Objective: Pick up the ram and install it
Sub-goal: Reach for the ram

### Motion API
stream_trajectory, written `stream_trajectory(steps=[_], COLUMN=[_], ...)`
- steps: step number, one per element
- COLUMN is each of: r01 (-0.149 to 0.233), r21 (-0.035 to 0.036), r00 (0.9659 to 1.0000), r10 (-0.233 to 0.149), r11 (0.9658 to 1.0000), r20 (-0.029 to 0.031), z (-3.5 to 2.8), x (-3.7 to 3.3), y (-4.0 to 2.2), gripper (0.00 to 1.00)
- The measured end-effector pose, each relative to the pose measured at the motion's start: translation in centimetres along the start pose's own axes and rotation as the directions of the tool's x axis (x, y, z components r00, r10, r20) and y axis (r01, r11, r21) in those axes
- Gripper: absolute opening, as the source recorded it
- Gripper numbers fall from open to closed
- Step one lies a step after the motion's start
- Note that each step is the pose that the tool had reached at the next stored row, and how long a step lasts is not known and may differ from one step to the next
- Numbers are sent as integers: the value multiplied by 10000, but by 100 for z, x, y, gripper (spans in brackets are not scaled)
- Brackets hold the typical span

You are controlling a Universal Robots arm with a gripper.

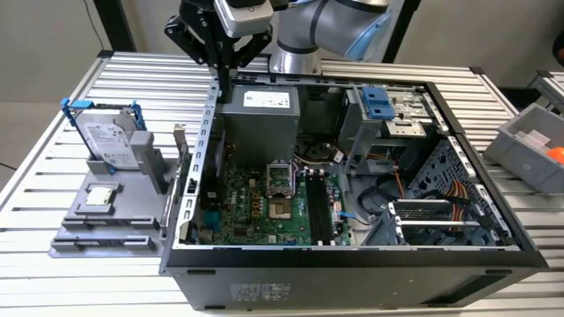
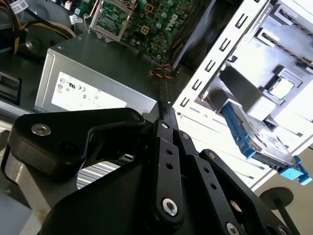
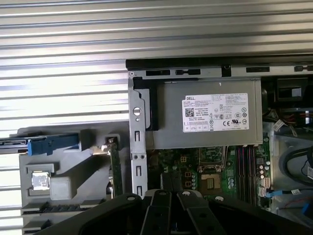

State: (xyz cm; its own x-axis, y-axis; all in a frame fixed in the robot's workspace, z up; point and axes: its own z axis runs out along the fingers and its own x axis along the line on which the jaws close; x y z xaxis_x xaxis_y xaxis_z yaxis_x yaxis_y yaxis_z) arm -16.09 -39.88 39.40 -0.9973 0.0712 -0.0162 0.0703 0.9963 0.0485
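The ram (image 3: 115,169) is two thin dark sticks in the supports at the near end of the grey holder (image 1: 105,224) outside the computer case; they also show in the exterior view as dark strips (image 1: 187,173). My gripper (image 1: 226,89) hangs above the far corner of the open case, over the edge of the grey power supply (image 1: 260,115), well away from the ram. Its long thin fingers (image 2: 165,105) are pressed together with nothing between them. The black memory slots (image 1: 319,211) on the green motherboard stand bare.
A silver hard drive in a blue frame (image 1: 110,135) and a small square processor chip (image 1: 100,195) rest on the grey holder. The case's metal wall (image 1: 207,139) rises between holder and motherboard. A grey bin (image 1: 533,148) sits at the exterior view's right on the slatted table.
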Motion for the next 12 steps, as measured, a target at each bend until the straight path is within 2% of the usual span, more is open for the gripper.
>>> stream_trajectory(steps=[12], r01=[0], r21=[0], r00=[10000], r10=[0], r11=[10000], r20=[0], z=[-1], x=[57], y=[-4], gripper=[0])
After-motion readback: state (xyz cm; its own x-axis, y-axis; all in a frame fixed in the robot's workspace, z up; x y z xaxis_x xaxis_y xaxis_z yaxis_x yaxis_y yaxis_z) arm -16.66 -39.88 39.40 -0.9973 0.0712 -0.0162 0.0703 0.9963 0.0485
